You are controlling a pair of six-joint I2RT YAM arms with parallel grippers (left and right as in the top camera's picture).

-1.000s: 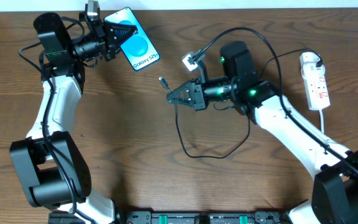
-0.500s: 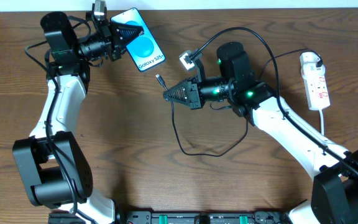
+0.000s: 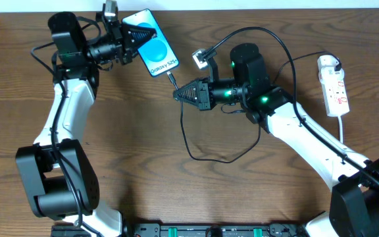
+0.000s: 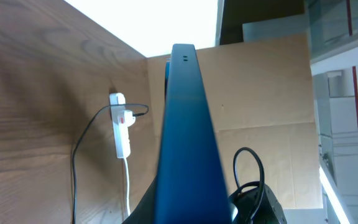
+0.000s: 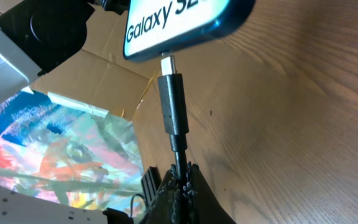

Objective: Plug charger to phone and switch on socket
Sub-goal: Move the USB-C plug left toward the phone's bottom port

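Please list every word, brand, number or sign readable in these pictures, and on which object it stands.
"Galaxy S25+": on the blue screen of the phone, overhead view.
"Galaxy S2": same phone, right wrist view, cut off by the frame edge.
Red markings on the socket: too small to read.

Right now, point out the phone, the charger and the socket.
phone (image 3: 154, 52): overhead view, on the middle of the blue screen.
charger (image 5: 173, 104): right wrist view, on the connector's black housing.
socket (image 3: 335, 89): overhead view, on the white strip's body.
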